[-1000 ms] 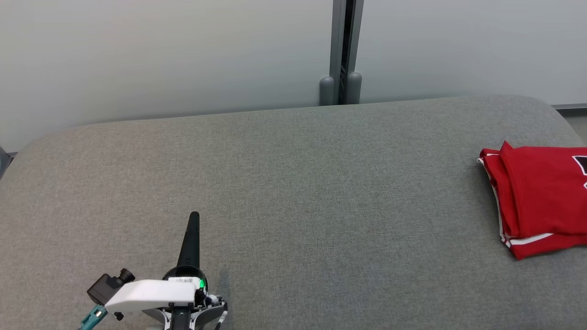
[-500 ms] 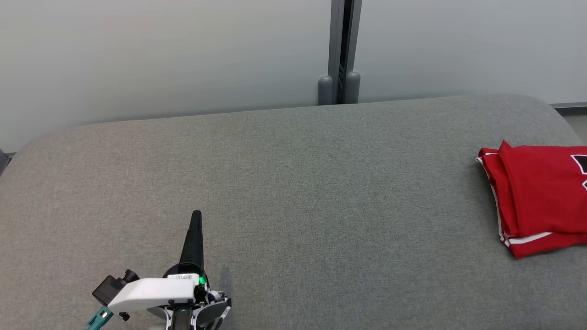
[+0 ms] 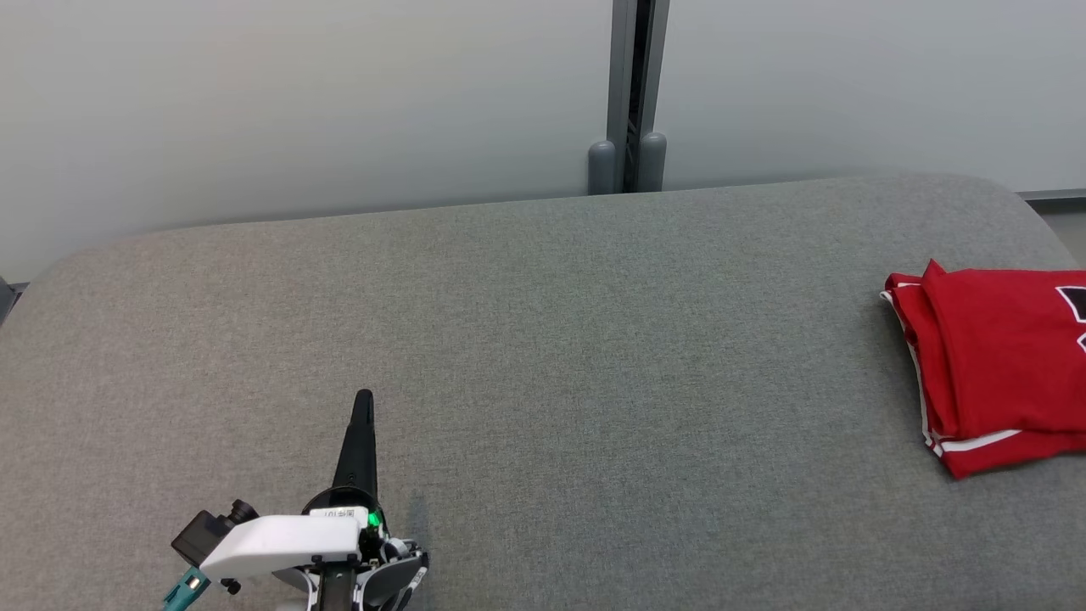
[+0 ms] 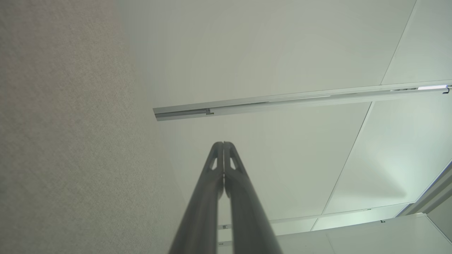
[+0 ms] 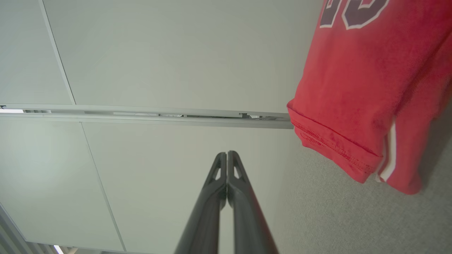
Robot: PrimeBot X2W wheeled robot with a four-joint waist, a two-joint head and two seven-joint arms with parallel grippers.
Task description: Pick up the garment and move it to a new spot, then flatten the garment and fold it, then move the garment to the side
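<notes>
Head view first: we log a grey fabric bench (image 3: pixel 543 339) running wide across the frame. Pale wall panels (image 3: pixel 297 102) stand behind it, with a grey post (image 3: pixel 629 93) at the seam between them. We see the red garment (image 3: pixel 1001 365) folded on the bench at its right end, partly cut off by the frame edge. It has white trim along the near hem and a scrap of dark print at the cut-off side. The left gripper (image 3: pixel 363 397) sits at lower left over the bench, pointing up the view. Its jaws are pressed together into one dark spike and grip nothing. A white wrist cover (image 3: pixel 280 543) with a green light (image 3: pixel 373 524) sits at its base. The left gripper is well apart from the garment, with bare fabric between them.

Left wrist view: we see the jaws touching along their length, tips meeting, nothing between them. Bench fabric runs down the left side, and a metal rail (image 4: pixel 282 100) crosses the wall panels.

Right wrist view: the right gripper (image 5: pixel 227 153) has its jaws pressed together too, and they are empty. The garment lies at upper right on the bench, off to the side of the jaws and not touching them. We note its stitched hem, a white side stripe, and dark lettering (image 5: pixel 349 10) outlined in white at the top edge.
</notes>
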